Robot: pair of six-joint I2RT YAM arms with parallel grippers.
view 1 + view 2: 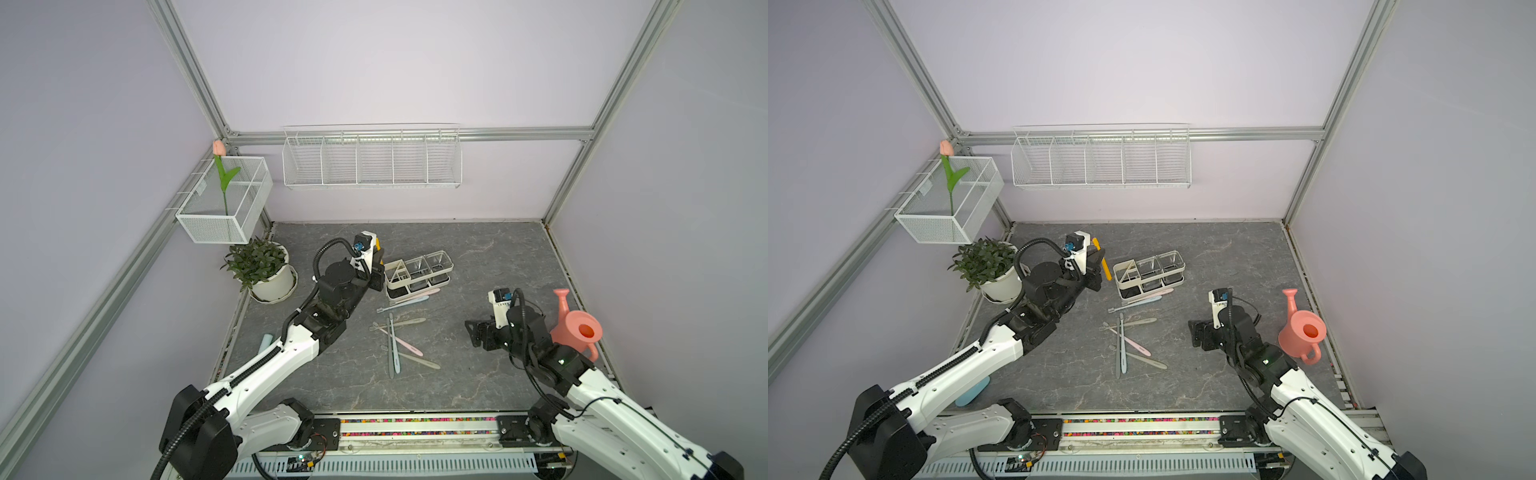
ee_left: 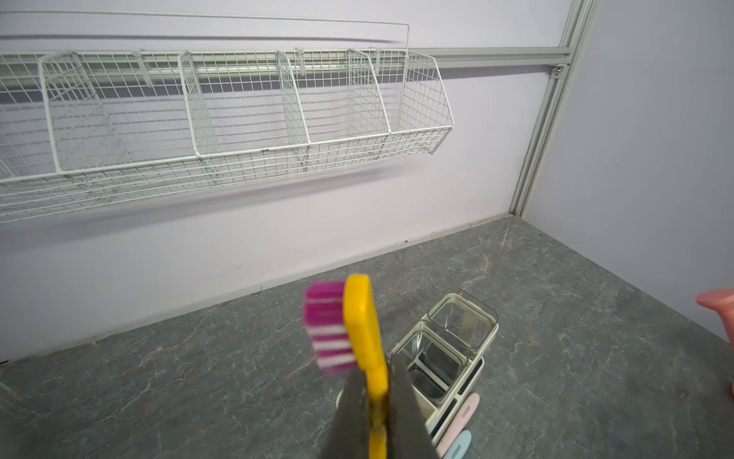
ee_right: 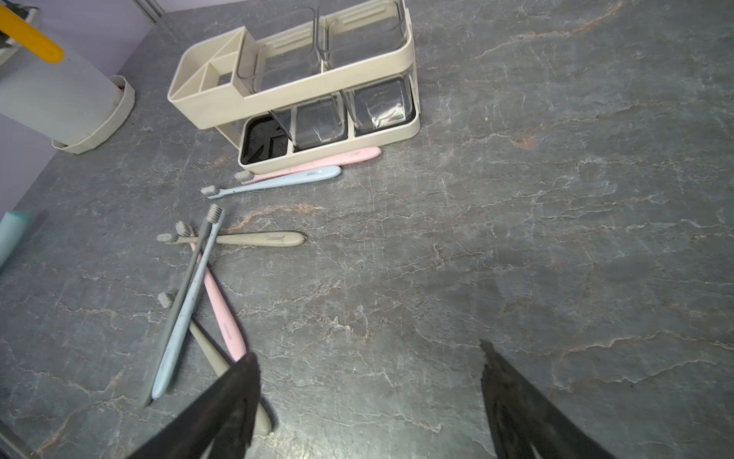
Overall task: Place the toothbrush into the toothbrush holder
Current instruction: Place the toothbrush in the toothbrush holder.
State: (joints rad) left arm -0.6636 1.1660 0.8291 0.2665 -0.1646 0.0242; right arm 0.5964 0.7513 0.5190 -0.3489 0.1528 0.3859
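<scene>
- Toothbrush (image 2: 363, 330), yellow with pink bristles: I have it pinched by the handle in the left gripper (image 2: 375, 371), just left of the holder (image 3: 302, 95).
- Right gripper (image 3: 368, 351): I see its jaws wide apart, holding nothing, right of the loose brushes (image 3: 198, 286) on the table (image 3: 556, 198).

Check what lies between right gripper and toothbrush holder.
Right wrist view: from the right gripper, bare table, then a light blue toothbrush and a pink toothbrush along the base of the toothbrush holder.

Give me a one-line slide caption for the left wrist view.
Left gripper, jaws shut on a yellow toothbrush with magenta-and-white bristles, beside the cream toothbrush holder on the grey table.
</scene>
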